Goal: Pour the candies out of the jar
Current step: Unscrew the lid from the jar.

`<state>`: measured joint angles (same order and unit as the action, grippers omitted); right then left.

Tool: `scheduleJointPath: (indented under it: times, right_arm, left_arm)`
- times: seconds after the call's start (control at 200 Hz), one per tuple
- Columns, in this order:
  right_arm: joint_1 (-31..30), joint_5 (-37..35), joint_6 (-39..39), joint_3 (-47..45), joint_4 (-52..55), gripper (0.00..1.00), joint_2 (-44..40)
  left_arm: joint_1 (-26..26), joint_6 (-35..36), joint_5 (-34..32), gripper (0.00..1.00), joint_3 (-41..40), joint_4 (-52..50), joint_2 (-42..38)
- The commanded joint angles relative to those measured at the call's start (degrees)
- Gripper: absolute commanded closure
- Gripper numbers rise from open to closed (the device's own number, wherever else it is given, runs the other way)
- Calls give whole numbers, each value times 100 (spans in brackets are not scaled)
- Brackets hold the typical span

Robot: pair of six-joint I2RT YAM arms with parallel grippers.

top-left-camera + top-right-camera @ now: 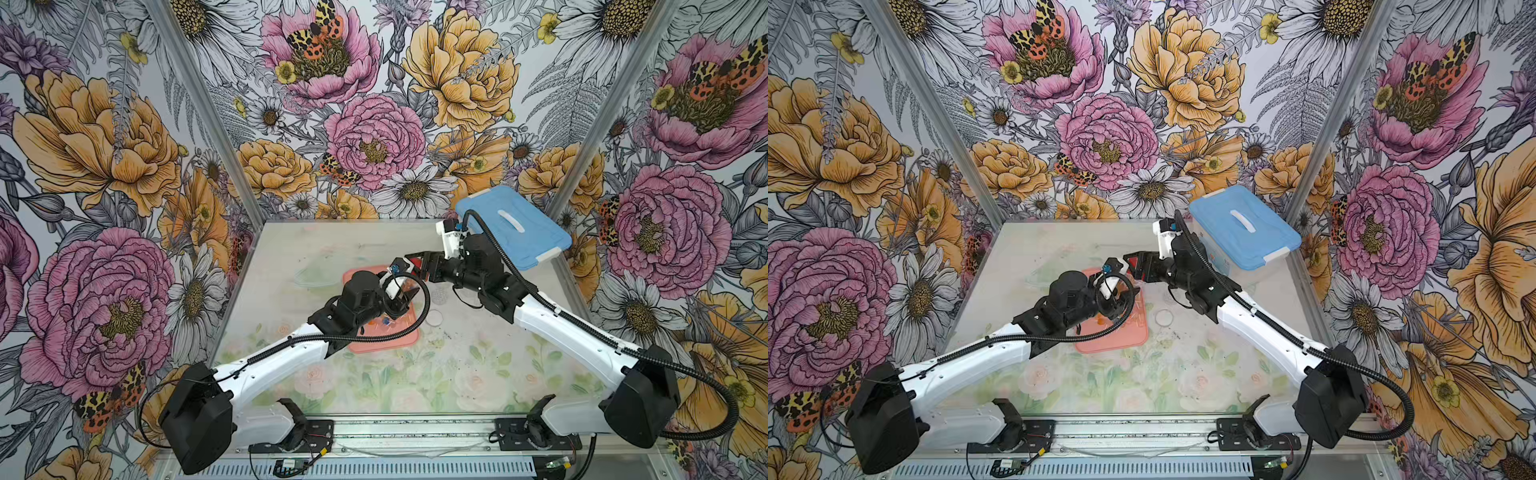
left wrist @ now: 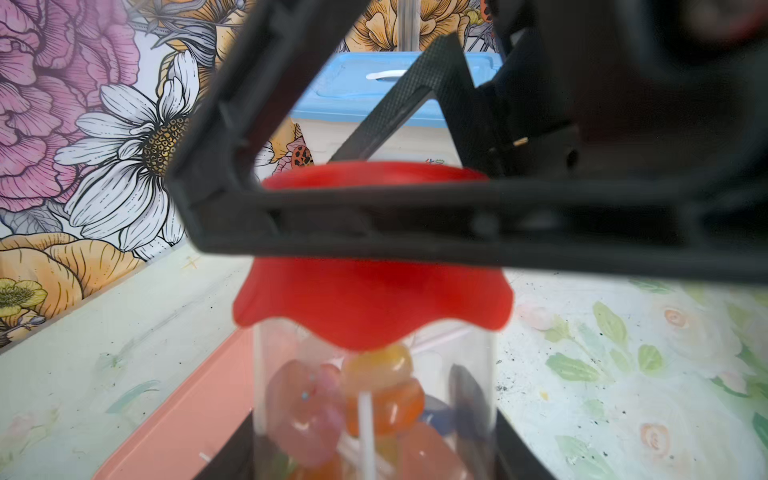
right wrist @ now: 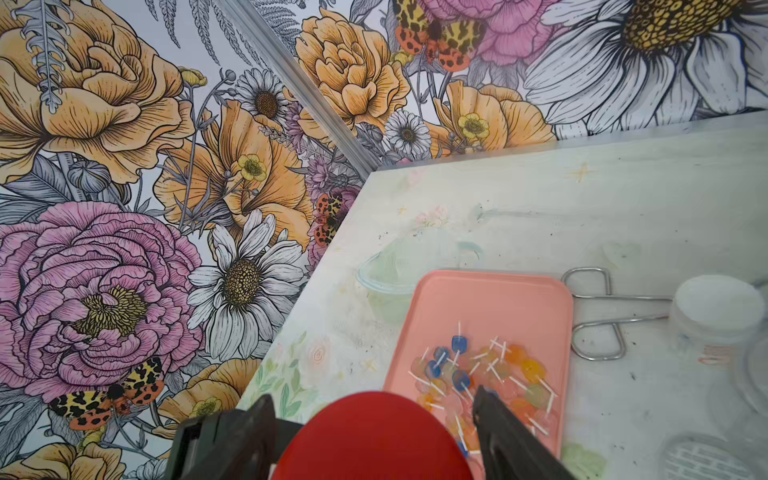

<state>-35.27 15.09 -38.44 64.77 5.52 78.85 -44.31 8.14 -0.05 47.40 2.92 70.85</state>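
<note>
The left gripper [image 2: 374, 457] is clamped on the body of a clear plastic cylindrical jar [image 2: 274, 349], with one black finger on each side, and holds it upright. Inside the jar, right between those fingers, sit candies [image 2: 384, 405]: small translucent lollipops in pink, orange, yellow and blue on thin white sticks. Directly above the grip, a red scalloped plastic lid [image 2: 374, 303] caps the jar.

The right gripper [image 3: 372, 399] reaches that lid from the side, a finger close on either side of it. Whether the fingers press on the lid or only flank it, I cannot tell.

Below both grippers lies a salmon-pink rectangular plastic tray [image 3: 486, 276]. On it, just past the right gripper's fingertips, more candies [image 3: 482, 374] lie in a loose heap. Whether the jar's base touches the tray is hidden.

Further out from the right gripper, bare steel wire-handled tongs [image 3: 623, 297] lie on the pale floral-printed table [image 3: 582, 199] just beside the tray. At their far end stands a small clear round pot with a white top [image 3: 719, 303]. A pale green shape is printed on the table by the tray's far corner.

Farthest from the left gripper, beyond the lid, a clear storage box with a blue lid [image 1: 513, 226] stands at the back of the table, behind the right arm's wrist.
</note>
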Motion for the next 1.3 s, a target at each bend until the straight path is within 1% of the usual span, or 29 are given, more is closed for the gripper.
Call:
scheduleJointPath:
  times: [0.0,0.075,0.125,0.165,0.295,0.36,0.405,0.485,0.545,0.59,0.665,0.74,0.866,0.951,1.076,1.196,1.291]
  right_arm:
    - [-42,-102,-144,-44,-64,28,56]
    - [-42,-83,-188,-52,-99,33,60]
    - [-42,-55,-205,-60,-133,41,62]
    - [-42,20,-198,-61,-179,44,61]
    - [-17,265,-89,-53,-251,49,75]
    - [33,459,-1,-44,-261,49,61]
    - [84,743,111,-27,-300,50,37]
    - [214,1583,298,-17,-508,53,-7]
    - [287,2281,517,11,-569,54,-64]
    - [300,2718,718,59,-531,54,-126]
    - [316,3253,1025,106,-390,54,-271]
    - [407,3492,1116,36,-382,54,-427]
    - [619,3645,1136,-94,-390,54,-627]
    - [653,3654,1115,-84,-402,54,-652]
    - [644,3755,689,-95,-954,52,-540]
    - [646,3638,131,-85,-1552,45,-440]
    - [685,3244,-125,1,-1637,30,-427]
  left_arm:
    - [-38,155,-323,100,234,187,5]
    - [-42,159,-372,100,240,211,-6]
    - [-49,147,-394,100,236,209,-10]
    - [-41,145,-416,100,231,218,-30]
    - [25,75,-271,100,227,252,-95]
    - [133,-42,0,100,213,300,-168]
    - [294,-168,414,100,180,357,-239]
    - [763,-576,1826,100,42,711,-418]
    - [1217,-1079,3035,100,-90,1224,-495]
    - [1496,-1479,3699,100,-173,1653,-530]
    - [1742,-1933,4401,100,-219,2148,-554]
    - [1782,-2058,4708,100,-167,2241,-560]
    - [1773,-2112,4953,100,-109,2238,-487]
    - [1755,-2145,4958,100,-91,2233,-421]
    - [1665,-2087,4801,100,-56,2137,-319]
    - [1473,-1715,4383,100,54,1658,-253]
    - [1217,-1183,3719,100,228,922,-236]
